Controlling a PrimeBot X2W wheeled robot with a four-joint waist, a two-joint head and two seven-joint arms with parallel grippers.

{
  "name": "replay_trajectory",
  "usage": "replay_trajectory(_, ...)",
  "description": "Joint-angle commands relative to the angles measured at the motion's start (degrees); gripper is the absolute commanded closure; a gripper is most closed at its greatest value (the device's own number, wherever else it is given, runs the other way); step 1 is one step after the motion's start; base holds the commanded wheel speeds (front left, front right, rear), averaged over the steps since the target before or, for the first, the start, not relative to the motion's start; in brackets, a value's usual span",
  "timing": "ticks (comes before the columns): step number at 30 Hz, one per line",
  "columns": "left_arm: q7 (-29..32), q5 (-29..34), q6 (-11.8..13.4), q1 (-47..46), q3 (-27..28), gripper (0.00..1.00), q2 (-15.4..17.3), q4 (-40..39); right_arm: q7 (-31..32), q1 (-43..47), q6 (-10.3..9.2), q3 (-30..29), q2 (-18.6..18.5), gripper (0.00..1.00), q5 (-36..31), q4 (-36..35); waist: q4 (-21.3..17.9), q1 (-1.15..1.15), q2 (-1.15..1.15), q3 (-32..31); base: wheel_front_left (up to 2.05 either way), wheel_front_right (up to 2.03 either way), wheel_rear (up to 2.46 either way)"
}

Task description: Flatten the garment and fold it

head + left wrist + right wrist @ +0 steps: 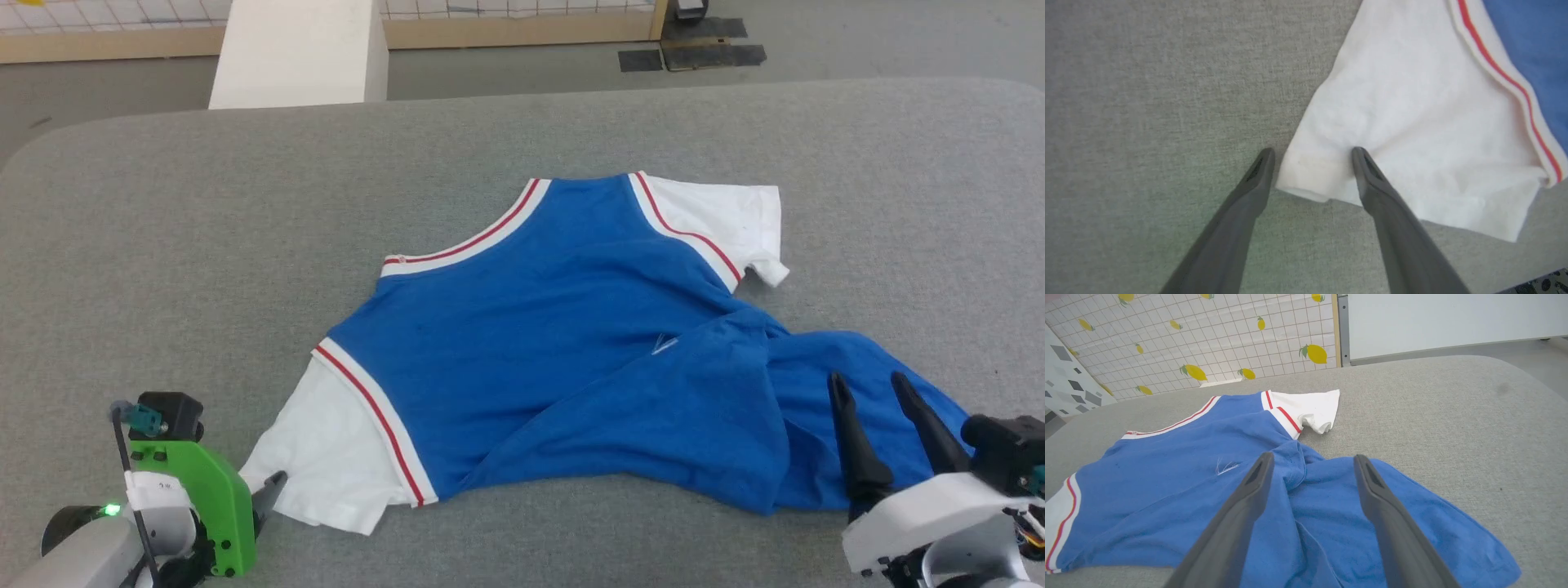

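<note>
At centre of the head view, the royal-blue jersey T-shirt with white sleeves [522, 327] lies on the grey fabric-covered surface [163, 245]. Its hem is bunched toward 4 o'clock beneath my spread right fingers [842, 404], and my left fingers [273, 487] sit at 7 o'clock by a sleeve. Left wrist view: they are spread, straddling the cuff corner and pinching nothing. Right wrist view: spread over the folded blue heap. Closing there, I judge, could catch two layers and tighten the fold.

Spread right claw [1310, 461], rumpled blue garment [1208, 490]
</note>
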Motion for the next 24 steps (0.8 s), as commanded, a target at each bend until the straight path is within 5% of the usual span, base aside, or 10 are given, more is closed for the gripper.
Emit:
replay_trajectory(1, 0.8, -0.5, 0.1, -0.4, -0.7, 0.00, -0.8, 1.1, -0.1, -1.3, -0.09, 0.6, 0.1, 0.00, -0.7, -0.8, -1.2, 0.00, 0.69, 1.4, 0.00, 0.00, 0.00)
replay_trajectory(8, 7.2, -0.9, -0.2, -1.1, -4.6, 0.00, -4.5, 5.8, 0.7, -2.4, -0.09, 2.0, -0.3, 0.00, -2.2, -3.1, -2.3, 0.00, 0.69, 2.9, 0.00, 0.00, 0.00)
replay_trajectory(9, 8.4, -1.4, -0.5, -1.1, -5.2, 0.52, -5.3, 6.3, 0.8, -2.5, -0.09, 2.1, -0.4, 0.00, -2.3, -3.3, -2.4, 0.00, 0.69, 3.0, 0.00, 0.00, 0.00)
replay_trajectory(10, 9.2, -1.6, -0.7, -1.0, -5.6, 0.67, -5.8, 6.5, 0.9, -2.5, -0.09, 2.2, -0.4, 0.00, -2.4, -3.5, -2.5, 0.00, 0.69, 3.0, 0.00, 0.00, 0.00)
replay_trajectory(11, 9.7, -1.6, -0.9, -1.0, -6.0, 1.00, -6.3, 6.8, 0.9, -2.6, -0.09, 2.3, -0.4, 0.00, -2.5, -3.6, -2.6, 0.00, 0.69, 3.1, 0.00, 0.00, 0.00)
replay_trajectory(16, 9.5, -1.8, -1.4, -0.3, -6.8, 1.00, -8.2, 7.6, 1.2, -2.3, -0.09, 3.0, -0.9, 0.00, -3.3, -4.0, -2.7, 0.00, 0.69, 1.8, 0.00, 0.00, 0.00)
replay_trajectory(24, -1.4, 0.8, 2.0, 0.9, -3.7, 1.00, -8.2, 6.0, 2.7, -0.9, -0.09, 3.0, -1.8, 0.00, -5.0, -5.5, -0.6, 0.00, 0.69, -2.1, 0.00, 0.00, 0.00)
